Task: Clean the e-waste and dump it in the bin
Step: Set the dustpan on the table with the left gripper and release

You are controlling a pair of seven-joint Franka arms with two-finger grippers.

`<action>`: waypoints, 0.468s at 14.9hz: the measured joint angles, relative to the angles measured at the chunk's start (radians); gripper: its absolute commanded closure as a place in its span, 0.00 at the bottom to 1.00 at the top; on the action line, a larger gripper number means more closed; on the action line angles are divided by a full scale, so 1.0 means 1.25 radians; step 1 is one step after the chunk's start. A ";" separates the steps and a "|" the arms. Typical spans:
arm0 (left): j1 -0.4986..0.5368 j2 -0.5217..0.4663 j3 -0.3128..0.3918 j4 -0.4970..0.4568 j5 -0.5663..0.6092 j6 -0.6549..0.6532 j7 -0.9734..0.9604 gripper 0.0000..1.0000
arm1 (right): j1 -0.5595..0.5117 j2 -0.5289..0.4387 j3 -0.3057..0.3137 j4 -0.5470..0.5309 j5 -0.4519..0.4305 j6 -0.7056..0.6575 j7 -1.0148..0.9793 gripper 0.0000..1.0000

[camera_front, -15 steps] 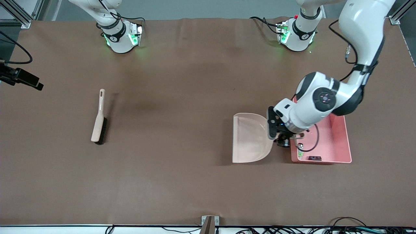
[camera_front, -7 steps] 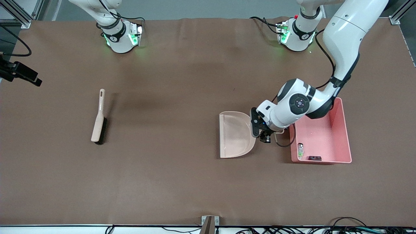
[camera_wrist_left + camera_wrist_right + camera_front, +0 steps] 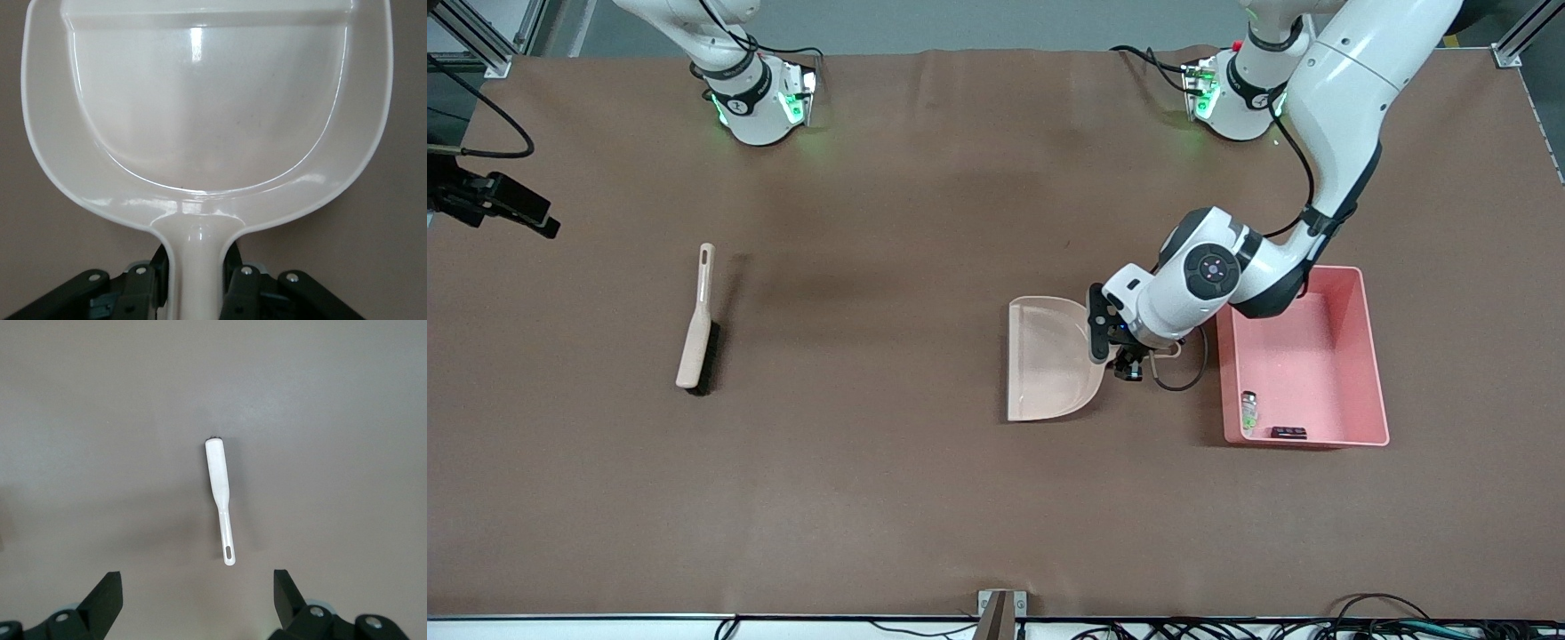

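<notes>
While e-waste (image 3: 1249, 410) lies in the bin (image 3: 1375, 373), the left pincer (image 3: 1129, 354) grips the dustpan (image 3: 1049, 360).

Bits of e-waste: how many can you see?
2, both in the pink bin, by its wall nearest the front camera: a white-grey cylinder and a dark block. None shows elsewhere.

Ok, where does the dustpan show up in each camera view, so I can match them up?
Front view: the dustpan sits mid-table beside the pink bin, toward the right arm's end from it, its handle in the left claw.
Left wrist view: the dustpan fills most of the picture, handle running down between the claw's fingers.
Right wrist view: not in it; only the brush shows.
Shared landmark: the brown table cover.
</notes>
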 measured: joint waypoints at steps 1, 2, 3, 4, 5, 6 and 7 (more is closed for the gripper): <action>-0.016 0.003 0.008 0.000 0.000 0.007 -0.013 1.00 | 0.000 0.000 0.000 0.000 0.000 0.001 0.000 0.00; -0.026 0.007 0.013 0.000 0.000 0.013 -0.023 1.00 | 0.000 0.000 -0.001 0.000 0.000 0.002 0.000 0.00; -0.033 0.011 0.015 0.000 0.000 0.018 -0.028 1.00 | 0.000 0.000 -0.001 0.000 0.000 0.002 0.000 0.00; -0.039 0.014 0.017 0.000 0.000 0.022 -0.028 1.00 | 0.000 0.000 -0.002 0.000 0.000 0.002 0.000 0.00; -0.045 0.017 0.020 0.000 0.000 0.026 -0.029 1.00 | 0.000 0.000 -0.003 0.000 0.000 0.001 0.000 0.00; -0.052 0.020 0.025 0.000 0.000 0.028 -0.029 1.00 | 0.000 -0.001 -0.005 0.000 0.000 -0.004 0.000 0.00; -0.060 0.021 0.032 0.000 0.000 0.031 -0.029 0.99 | -0.001 -0.003 -0.008 0.000 -0.001 -0.015 0.000 0.00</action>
